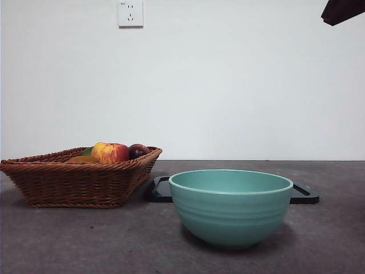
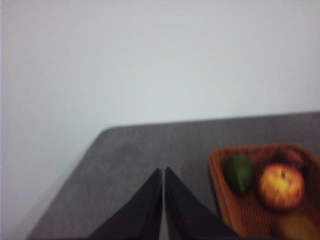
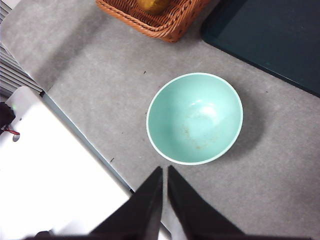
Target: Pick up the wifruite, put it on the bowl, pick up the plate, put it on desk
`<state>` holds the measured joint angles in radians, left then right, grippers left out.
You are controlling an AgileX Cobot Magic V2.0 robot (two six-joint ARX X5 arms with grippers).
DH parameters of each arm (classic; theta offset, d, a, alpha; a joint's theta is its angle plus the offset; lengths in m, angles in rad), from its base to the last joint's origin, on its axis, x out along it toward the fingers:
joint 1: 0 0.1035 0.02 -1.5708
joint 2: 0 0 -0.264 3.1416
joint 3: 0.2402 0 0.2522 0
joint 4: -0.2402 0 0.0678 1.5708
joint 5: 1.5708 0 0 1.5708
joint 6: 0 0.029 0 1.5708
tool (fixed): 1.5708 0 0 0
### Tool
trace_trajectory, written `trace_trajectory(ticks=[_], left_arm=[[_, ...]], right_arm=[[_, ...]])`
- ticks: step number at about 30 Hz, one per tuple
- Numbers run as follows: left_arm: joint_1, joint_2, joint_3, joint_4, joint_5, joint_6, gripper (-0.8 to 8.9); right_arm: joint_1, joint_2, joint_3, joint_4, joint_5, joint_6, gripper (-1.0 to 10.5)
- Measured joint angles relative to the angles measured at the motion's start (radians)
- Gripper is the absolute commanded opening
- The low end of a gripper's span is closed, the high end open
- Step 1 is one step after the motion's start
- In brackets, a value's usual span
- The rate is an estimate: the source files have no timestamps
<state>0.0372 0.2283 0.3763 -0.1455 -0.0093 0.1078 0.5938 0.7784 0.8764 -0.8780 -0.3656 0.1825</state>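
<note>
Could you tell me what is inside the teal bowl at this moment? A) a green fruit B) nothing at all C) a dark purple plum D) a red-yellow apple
B: the right wrist view looks straight down into the bowl and shows only its bare inside, while the apple and plum sit in the wicker basket.
</note>
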Motion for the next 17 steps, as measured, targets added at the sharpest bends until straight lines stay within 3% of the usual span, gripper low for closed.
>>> trace_trajectory(ticks=[8,17], left_arm=[[0.0,-0.123,-0.198,-0.009,0.0,0.0,0.08],[0.0,-0.199,-0.286,-0.008,0.0,0.0,0.08]], right_arm=[[0.0,0.0,0.0,0.0,0.0,0.0,0.1],[0.0,0.0,0.0,0.0,0.0,0.0,0.1]])
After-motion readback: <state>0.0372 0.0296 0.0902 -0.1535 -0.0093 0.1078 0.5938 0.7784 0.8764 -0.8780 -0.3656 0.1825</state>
